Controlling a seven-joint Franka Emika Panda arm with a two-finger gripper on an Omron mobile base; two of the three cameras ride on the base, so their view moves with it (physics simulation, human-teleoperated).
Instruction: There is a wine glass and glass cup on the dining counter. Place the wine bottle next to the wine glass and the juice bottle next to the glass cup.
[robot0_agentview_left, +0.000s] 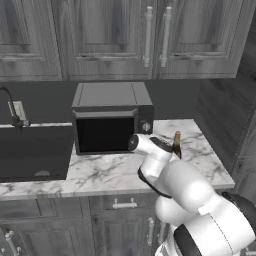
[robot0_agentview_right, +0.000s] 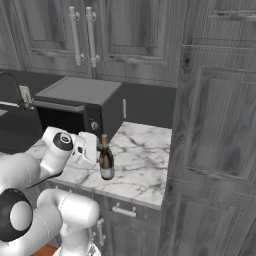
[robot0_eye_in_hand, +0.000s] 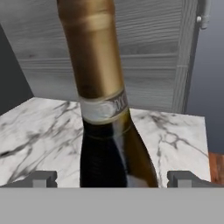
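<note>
- the wine bottle stands upright on the marble bench, to the right of the microwave and close to the bench's front edge.
- in the left base view the bottle is mostly hidden behind the arm's white wrist; only its gold-tan foil top and a bit of dark shoulder show.
- the pincer is level with the bottle's lower neck and shoulder. in the hand view its two dark fingertips sit one on each side of the bottle, with a clear gap between each tip and the glass.
- so the pincer is spread wide around the bottle, and it has hold of nothing.
- in the right base view the white hand is just left of the bottle, pressed up close beside it at about shoulder height.
- the hand view shows the bottle very near: gold-tan foil on the long neck, a pale band with small lettering under the foil, and dark glass below.
- behind the bottle the grey-veined marble runs to a tall dark wood cabinet at the bench's right end.
- a dark sink with a faucet lies left of the microwave in the left base view.
- grey wood wall cupboards with long metal handles hang above the bench.
</note>
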